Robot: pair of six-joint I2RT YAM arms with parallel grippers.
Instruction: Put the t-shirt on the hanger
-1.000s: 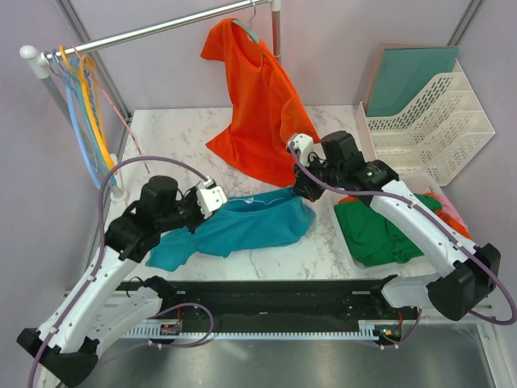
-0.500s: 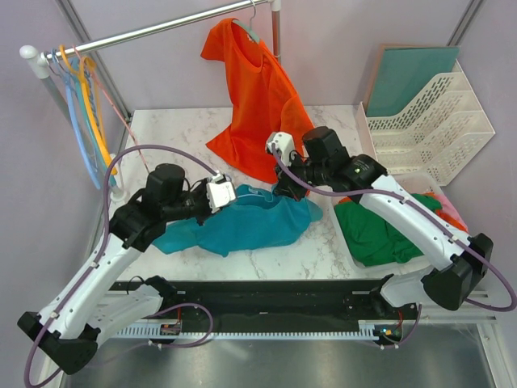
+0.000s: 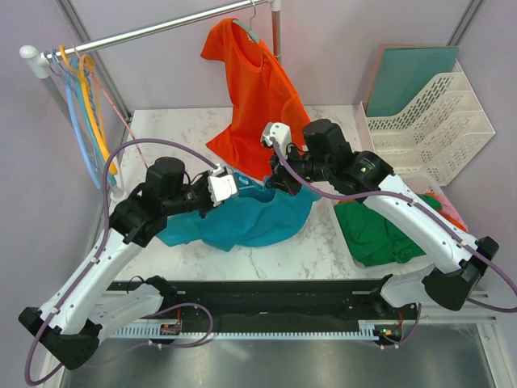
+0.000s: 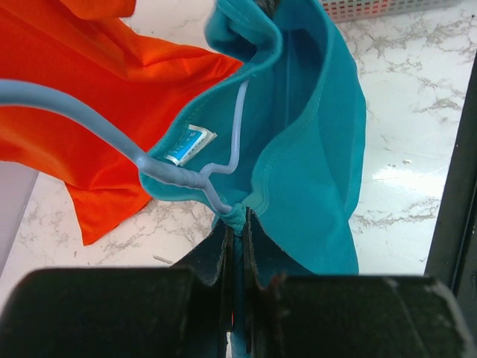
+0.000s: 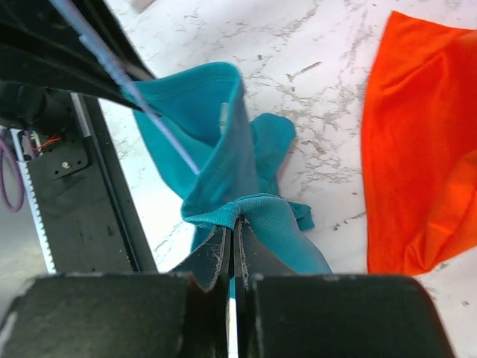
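Note:
The teal t-shirt (image 3: 254, 218) lies bunched on the marble table (image 3: 178, 129), lifted at its far edge between my two grippers. My left gripper (image 4: 237, 213) is shut on the cloth at the collar, right where the hanger's thin pale-blue wire (image 4: 175, 177) meets the fingertips. Part of the hanger runs inside the neck opening, beside the label (image 4: 190, 144). My right gripper (image 5: 237, 221) is shut on a fold of the t-shirt's (image 5: 223, 160) edge; the hanger wire (image 5: 123, 78) crosses that view. From above, the left gripper (image 3: 229, 184) and right gripper (image 3: 275, 182) stand close together.
An orange t-shirt (image 3: 258, 105) hangs from the rail (image 3: 153, 31) just behind my grippers. Several coloured hangers (image 3: 87, 117) hang at the rail's left end. A dark green garment (image 3: 373, 230) lies to the right, and a white file rack (image 3: 432, 121) stands behind it.
Both grippers have moved toward the back and closer together, the left one to the right and the right one to the left. The t-shirt's held edge has risen and the cloth has bunched up.

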